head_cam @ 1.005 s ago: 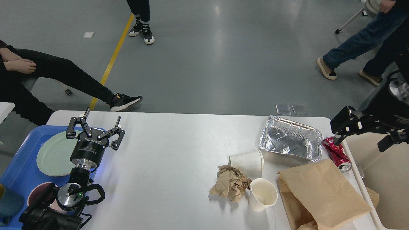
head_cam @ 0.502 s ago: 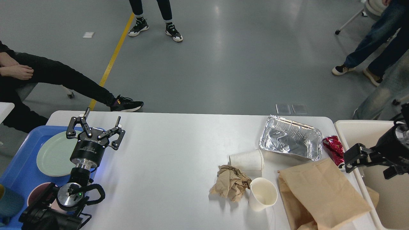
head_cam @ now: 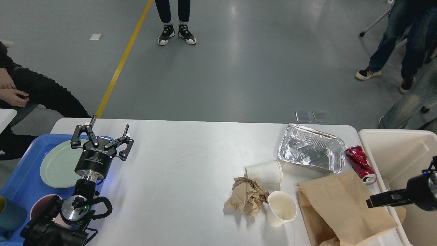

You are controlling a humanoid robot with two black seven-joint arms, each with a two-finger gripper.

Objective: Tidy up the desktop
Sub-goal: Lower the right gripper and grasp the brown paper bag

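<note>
Right gripper (head_cam: pixel 370 203) reaching in low over the brown paper bag (head_cam: pixel 344 205), finger state unclear, left gripper (head_cam: pixel 102 136) hovering spread above the desktop (head_cam: pixel 177 171).

White "ROBOTIQ" lettering, upside down, on black two-finger left gripper (head_cam: pixel 104 138) body; small white print below it too small to read.

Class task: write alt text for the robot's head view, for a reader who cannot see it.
A white desktop holds litter at its right end: a foil tray, two paper cups, crumpled paper, a brown bag and a crushed red can. The left gripper hangs open near a blue tray; the right gripper is beside a beige bin.
</note>
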